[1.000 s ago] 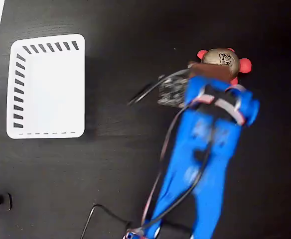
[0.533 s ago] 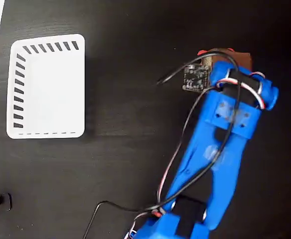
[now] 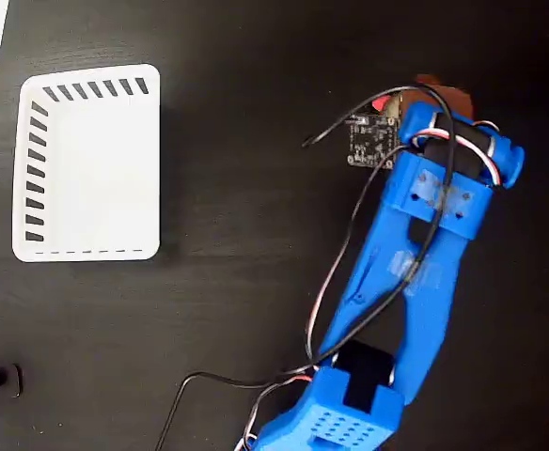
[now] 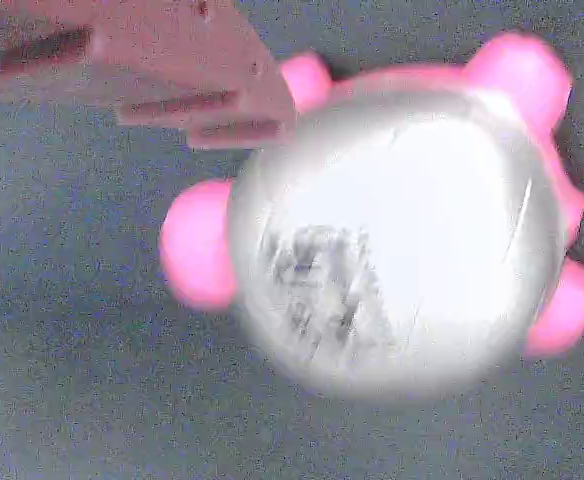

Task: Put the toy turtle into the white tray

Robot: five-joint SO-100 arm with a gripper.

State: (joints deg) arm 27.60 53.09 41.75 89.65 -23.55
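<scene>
Arm advanced over toy turtle (image 4: 402, 240) (jaws state unclear); white tray (image 3: 86, 162) well apart, left.

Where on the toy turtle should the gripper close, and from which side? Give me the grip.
Grip the toy turtle across the domed shell, coming straight down from above. In the wrist view it sits flat on the table, shell up, its pink head and legs poking out low around the rim. One finger already hangs over its upper-left edge; the other should probably land opposite, between two legs.
</scene>
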